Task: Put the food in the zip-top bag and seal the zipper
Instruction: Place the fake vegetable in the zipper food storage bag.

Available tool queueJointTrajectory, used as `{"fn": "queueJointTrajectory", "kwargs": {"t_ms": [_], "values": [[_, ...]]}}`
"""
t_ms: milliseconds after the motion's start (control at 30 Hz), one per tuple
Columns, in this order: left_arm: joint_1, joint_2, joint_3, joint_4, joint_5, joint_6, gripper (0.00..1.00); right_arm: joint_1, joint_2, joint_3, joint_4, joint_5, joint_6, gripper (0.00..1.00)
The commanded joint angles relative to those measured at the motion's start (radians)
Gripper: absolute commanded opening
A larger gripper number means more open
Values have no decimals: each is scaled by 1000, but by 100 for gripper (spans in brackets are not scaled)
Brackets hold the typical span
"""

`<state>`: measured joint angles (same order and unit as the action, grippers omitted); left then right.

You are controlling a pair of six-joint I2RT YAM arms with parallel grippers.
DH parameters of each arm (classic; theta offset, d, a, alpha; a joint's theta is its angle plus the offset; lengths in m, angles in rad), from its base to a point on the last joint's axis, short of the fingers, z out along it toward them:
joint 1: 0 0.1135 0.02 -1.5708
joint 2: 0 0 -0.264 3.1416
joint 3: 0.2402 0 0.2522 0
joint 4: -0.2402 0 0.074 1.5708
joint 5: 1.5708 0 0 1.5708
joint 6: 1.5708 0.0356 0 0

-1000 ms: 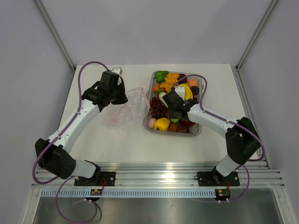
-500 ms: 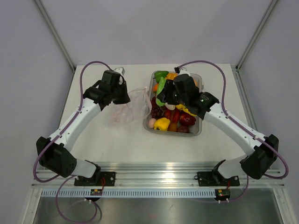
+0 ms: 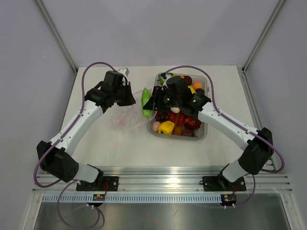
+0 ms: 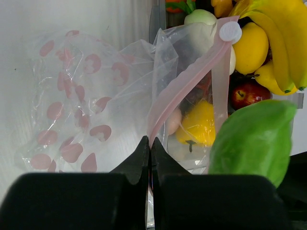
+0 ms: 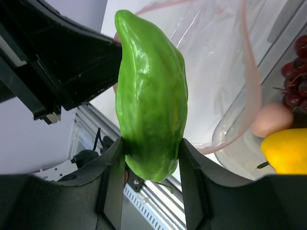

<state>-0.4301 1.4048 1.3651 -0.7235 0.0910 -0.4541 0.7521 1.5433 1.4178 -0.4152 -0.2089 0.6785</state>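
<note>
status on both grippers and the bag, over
Left gripper shut on the zipper, holding the zip-top bag open. Right gripper shut on a green pepper beside the mouth, not inside. Nothing seen blocking.

White table [image 3: 120, 148], matte, evenly lit, soft shadows. Pale grey wall panels [image 3: 153, 28] behind and at both sides. Aluminium struts [image 3: 55, 33] slanting up from back corners. Slotted aluminium rail [image 3: 163, 173] along near edge; brushed metal sheet [image 3: 163, 215] below.

Overhead view; both wrist close-ups facing bag [image 4: 96, 96]
</note>
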Motion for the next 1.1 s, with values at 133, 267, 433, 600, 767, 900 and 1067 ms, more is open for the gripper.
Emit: {"fn": "queueJointTrajectory", "kwargs": {"t_ms": [133,267,433,600,767,900,1067], "values": [[-4,-1,65,41,52,-14,0,7,-11,-43,49,-124,24,31],[-4,-6,46,62,98,0,0,9,23,-20,19,-126,32,32],[-7,-36,16,81,144,18,0,0,99,70,-42,-92,39,33],[-7,-66,-14,87,156,35,0,-45,133,105,-56,-101,111,32],[-7,-69,-37,99,202,49,0,-83,156,113,-30,-113,187,33],[-13,-67,-43,102,227,52,0,-91,182,115,2,-104,227,46],[-13,-56,-32,87,201,48,0,-89,198,128,24,-135,207,86]]}}
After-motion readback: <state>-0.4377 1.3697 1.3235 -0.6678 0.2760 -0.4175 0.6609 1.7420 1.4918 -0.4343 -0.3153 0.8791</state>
